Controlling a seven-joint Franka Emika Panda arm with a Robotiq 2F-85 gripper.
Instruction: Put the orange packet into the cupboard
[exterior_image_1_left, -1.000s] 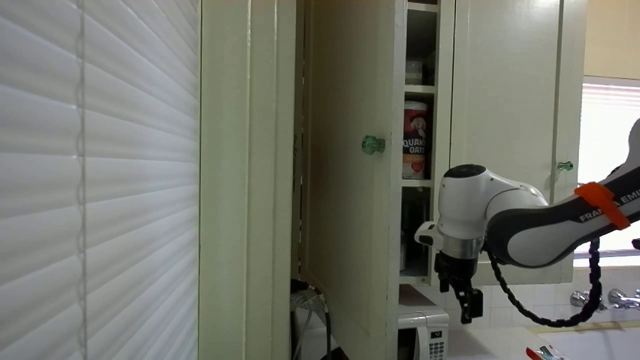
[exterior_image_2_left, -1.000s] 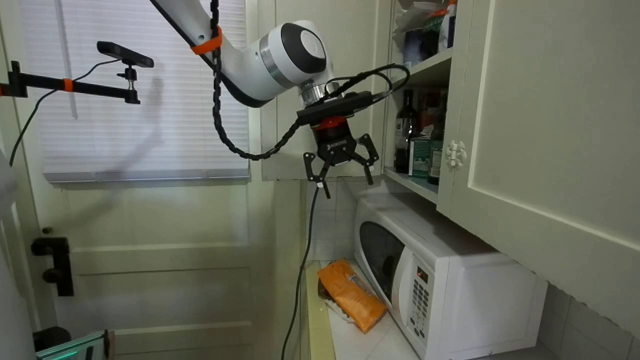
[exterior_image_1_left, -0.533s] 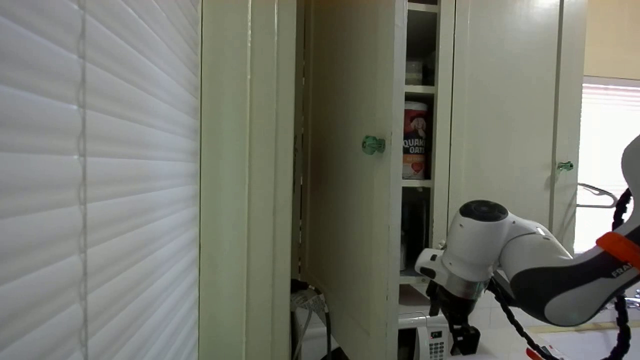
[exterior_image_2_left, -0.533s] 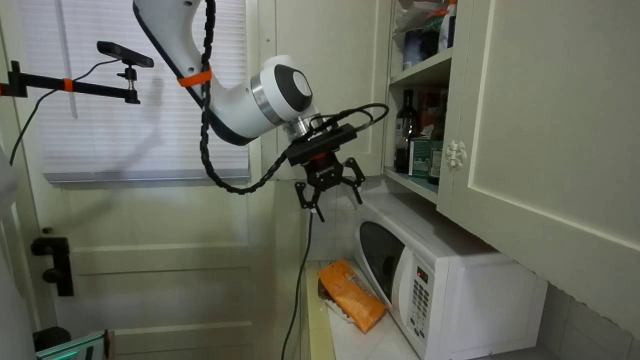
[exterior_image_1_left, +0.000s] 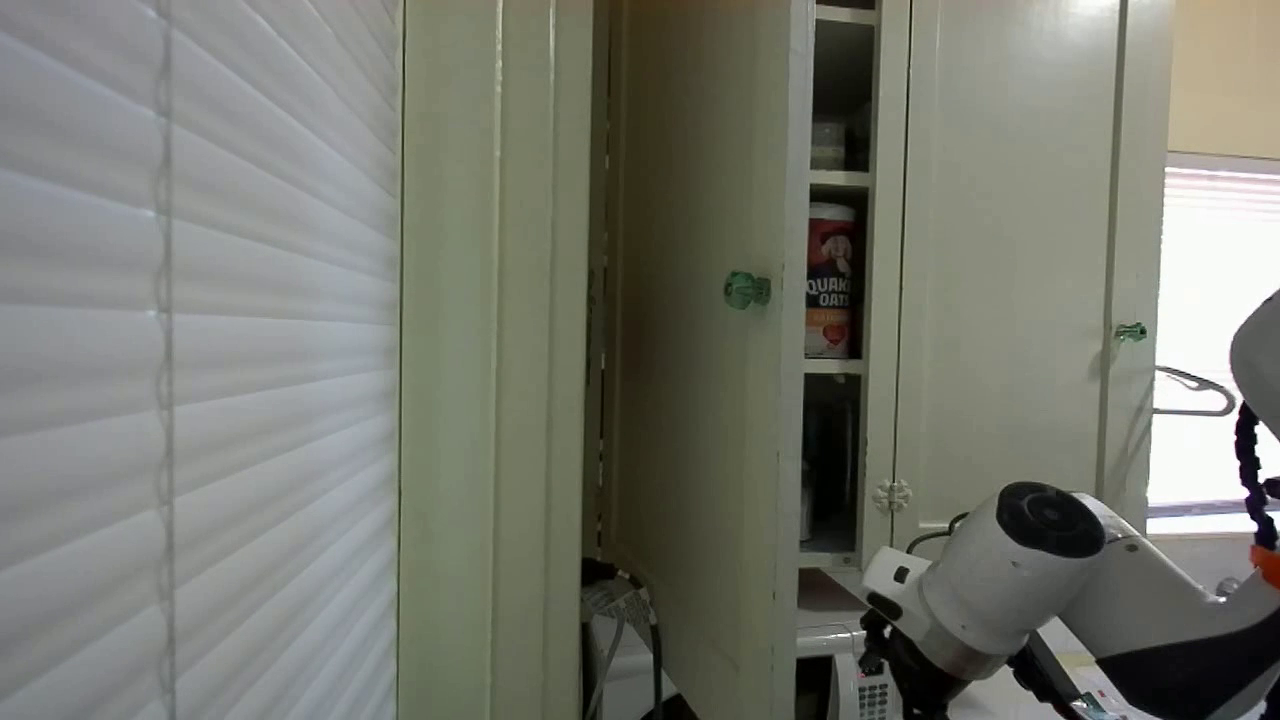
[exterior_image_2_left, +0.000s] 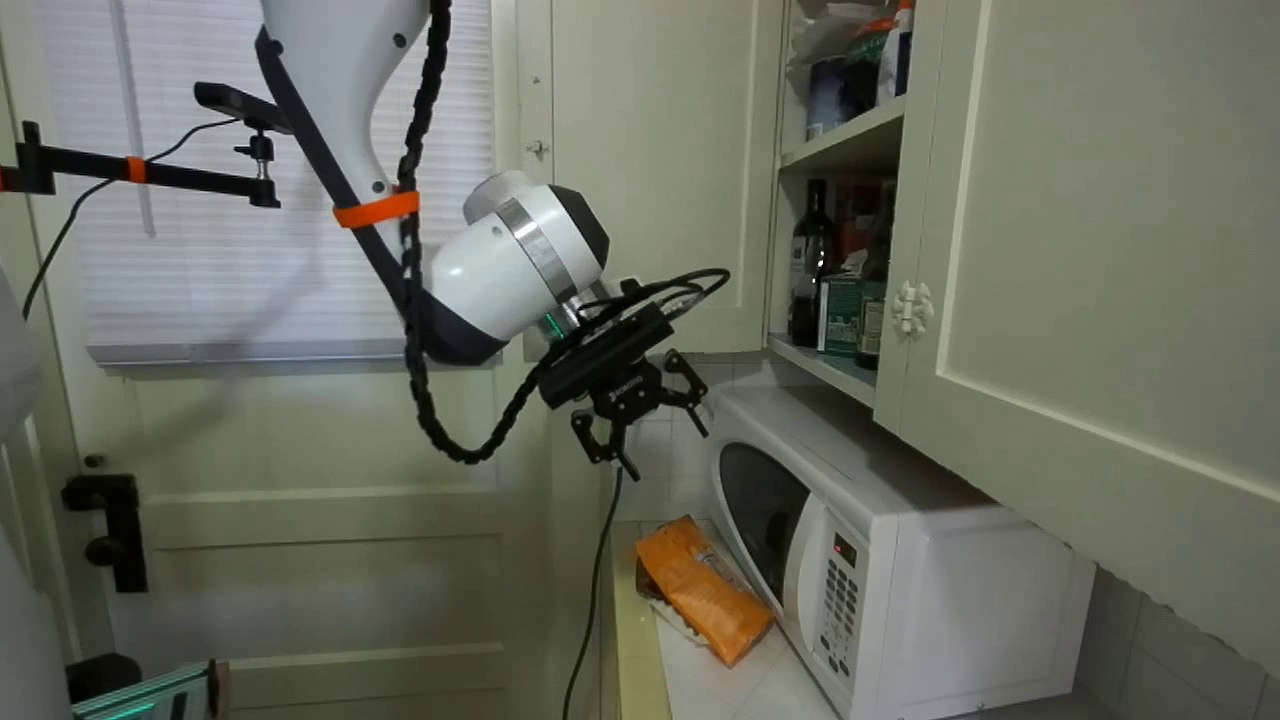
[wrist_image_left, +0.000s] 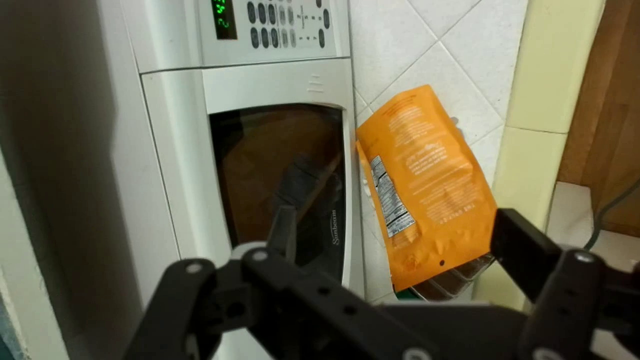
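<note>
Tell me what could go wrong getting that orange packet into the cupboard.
The pincer could bump the microwave, since the orange packet lies close beside its front. It might also snag the brown item partly under the packet. On the way into the cupboard, the packet could knock the dark bottle standing on the lower shelf.

Wrist view: packet (wrist_image_left: 440, 175) orange, white print (wrist_image_left: 427, 157), black-and-white panel (wrist_image_left: 391, 197) at nine o'clock. Cupboard (exterior_image_2_left: 1090, 220) cream, knob (exterior_image_1_left: 746, 290) green. Gripper (exterior_image_2_left: 667, 449) black.

You were in a kitchen: a microwave (exterior_image_2_left: 910, 570) stood on a tiled counter (wrist_image_left: 395, 40). Above it you had an open cupboard (exterior_image_1_left: 700, 400) with an oats canister (exterior_image_1_left: 829, 280) and a dark bottle (exterior_image_2_left: 812, 262).
</note>
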